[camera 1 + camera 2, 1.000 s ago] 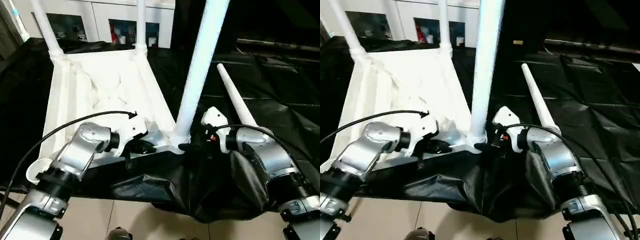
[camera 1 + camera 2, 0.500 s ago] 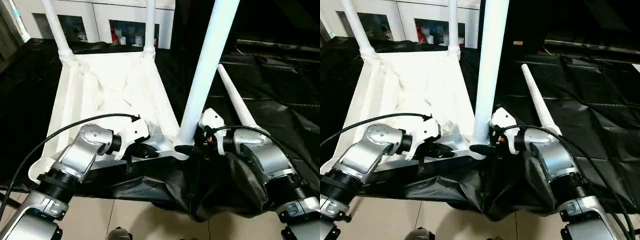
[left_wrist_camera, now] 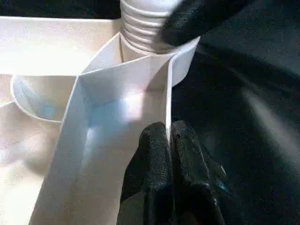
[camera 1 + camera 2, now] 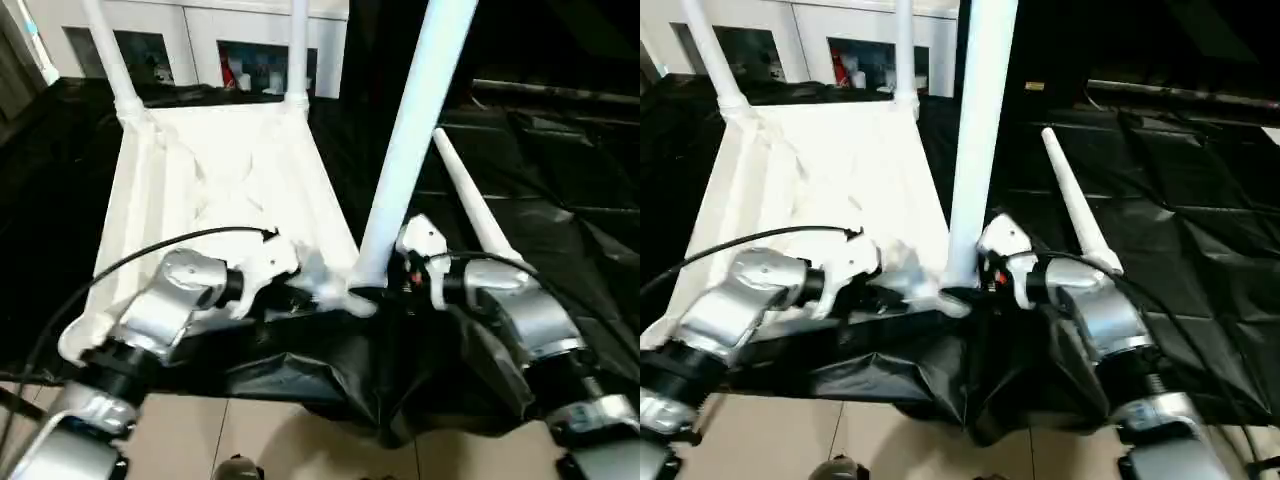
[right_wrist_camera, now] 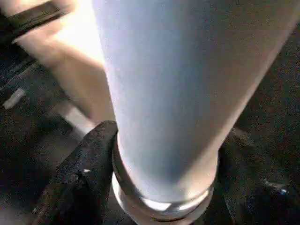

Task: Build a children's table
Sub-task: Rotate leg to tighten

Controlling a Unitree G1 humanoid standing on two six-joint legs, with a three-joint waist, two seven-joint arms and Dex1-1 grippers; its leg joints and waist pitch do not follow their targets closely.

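- Tabletop lies upside down on a black sheet, ribbed underside up, its near edge at the sheet's near edge.
- Two legs stand upright in the far corner sockets; a third leg rises from the near right corner socket.
- Fourth leg lies loose on the sheet, just right of the tabletop, thin end pointing away.
- Left gripper is pinched tight on the tabletop's thin near wall, just beside the near right socket.
- Right gripper straddles the base of the third leg, one finger on each side; whether the fingers press the leg I cannot tell.
- White cabinet with glass doors stands beyond the sheet's far edge.
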